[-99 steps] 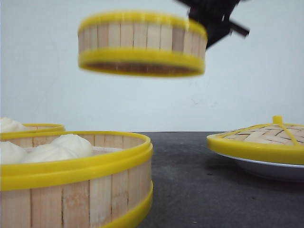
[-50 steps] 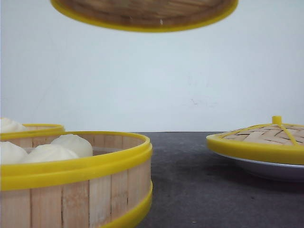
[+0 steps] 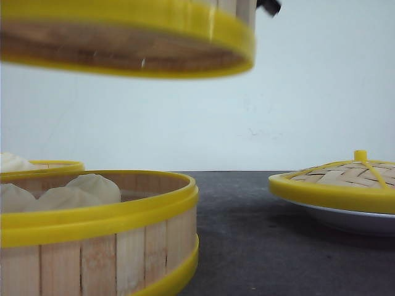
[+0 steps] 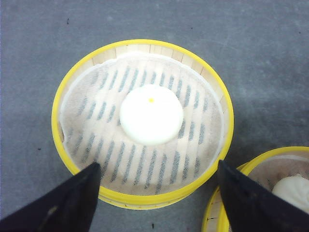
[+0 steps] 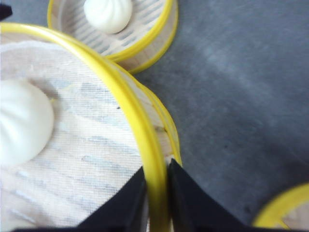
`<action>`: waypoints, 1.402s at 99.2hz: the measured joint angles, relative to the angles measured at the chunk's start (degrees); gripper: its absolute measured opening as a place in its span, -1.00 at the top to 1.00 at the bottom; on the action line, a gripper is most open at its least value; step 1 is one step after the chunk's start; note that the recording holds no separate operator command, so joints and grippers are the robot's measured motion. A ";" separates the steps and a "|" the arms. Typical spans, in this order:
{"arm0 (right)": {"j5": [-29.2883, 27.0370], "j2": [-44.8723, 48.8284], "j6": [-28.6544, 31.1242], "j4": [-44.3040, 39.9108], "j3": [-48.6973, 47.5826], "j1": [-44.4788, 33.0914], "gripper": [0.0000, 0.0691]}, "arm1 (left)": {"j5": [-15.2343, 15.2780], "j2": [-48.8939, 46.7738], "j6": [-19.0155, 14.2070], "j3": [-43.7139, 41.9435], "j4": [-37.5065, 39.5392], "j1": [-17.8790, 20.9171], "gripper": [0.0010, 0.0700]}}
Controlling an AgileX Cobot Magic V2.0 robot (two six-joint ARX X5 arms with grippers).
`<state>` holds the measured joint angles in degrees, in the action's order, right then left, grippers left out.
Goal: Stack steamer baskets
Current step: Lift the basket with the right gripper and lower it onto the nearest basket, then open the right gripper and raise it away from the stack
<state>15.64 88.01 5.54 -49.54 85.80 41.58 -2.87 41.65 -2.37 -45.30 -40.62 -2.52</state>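
A dark grey tabletop runs back to a plain pale wall. The landmark is the near steamer basket, standing on the table at the front view's lower left, holding several white buns.

Directly above it, well clear of its rim, hangs the lifted steamer basket, its slatted underside showing and its far edge slightly higher. Behind the near basket, just beside it, the rim of a third steamer basket shows, with a bun inside. Well to the right of the near basket sits a woven domed lid on a white plate.

The right gripper has its two dark fingers pinched tight on the yellow rim of the lifted basket, one finger inside the wall, one outside; a white bun lies on its cloth liner.

The left gripper hangs spread wide, holding nothing, over a basket with a single round bun.
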 joint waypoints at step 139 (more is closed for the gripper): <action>-2.60 10.51 3.69 12.66 -5.60 3.41 0.85 | 0.00 0.00 0.00 0.00 -0.04 0.00 -0.33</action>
<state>13.04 98.52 9.23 -36.88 80.20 44.99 -2.87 41.65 -2.37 -45.30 -40.66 -2.52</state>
